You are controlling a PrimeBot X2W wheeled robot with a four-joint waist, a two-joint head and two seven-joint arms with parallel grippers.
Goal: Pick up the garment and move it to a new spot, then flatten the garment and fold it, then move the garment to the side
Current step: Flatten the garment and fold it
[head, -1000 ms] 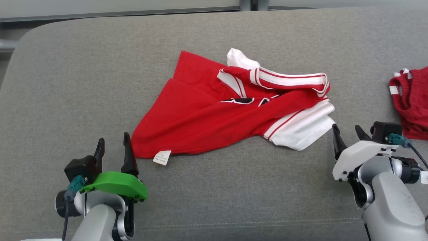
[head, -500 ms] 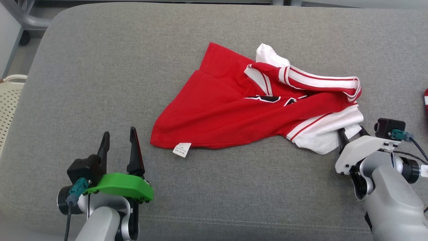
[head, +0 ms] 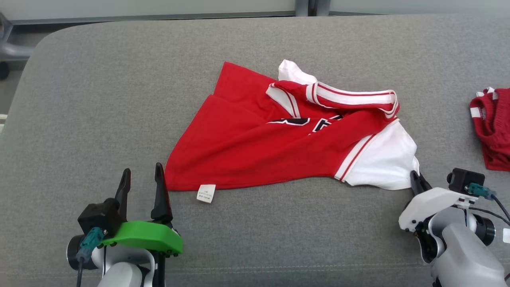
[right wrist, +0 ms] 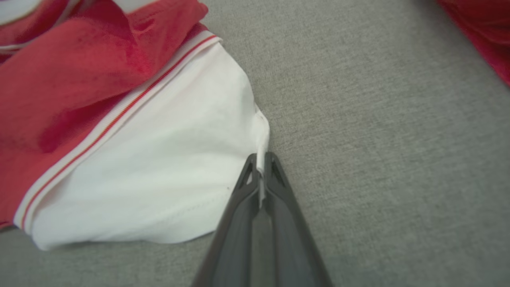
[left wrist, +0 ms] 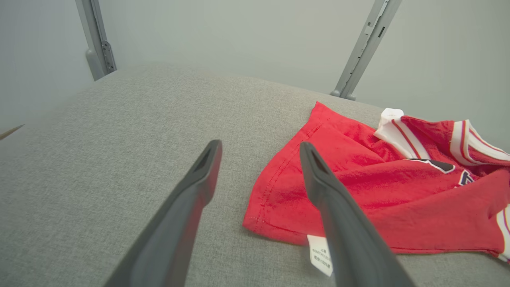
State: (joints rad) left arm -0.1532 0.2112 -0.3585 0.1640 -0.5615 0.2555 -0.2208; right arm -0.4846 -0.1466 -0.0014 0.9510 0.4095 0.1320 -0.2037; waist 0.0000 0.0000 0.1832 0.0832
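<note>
2 states: right gripper (right wrist: 261, 161) pinching garment (head: 255, 151) sleeve edge; left gripper (head: 142, 170) spread.

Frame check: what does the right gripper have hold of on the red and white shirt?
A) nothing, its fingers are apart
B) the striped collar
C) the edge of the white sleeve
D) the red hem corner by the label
C: the right wrist view shows the right gripper shut on the edge of the white sleeve.

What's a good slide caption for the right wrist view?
Right gripper shut on the white sleeve of a red jersey, lying on grey upholstery.
</note>
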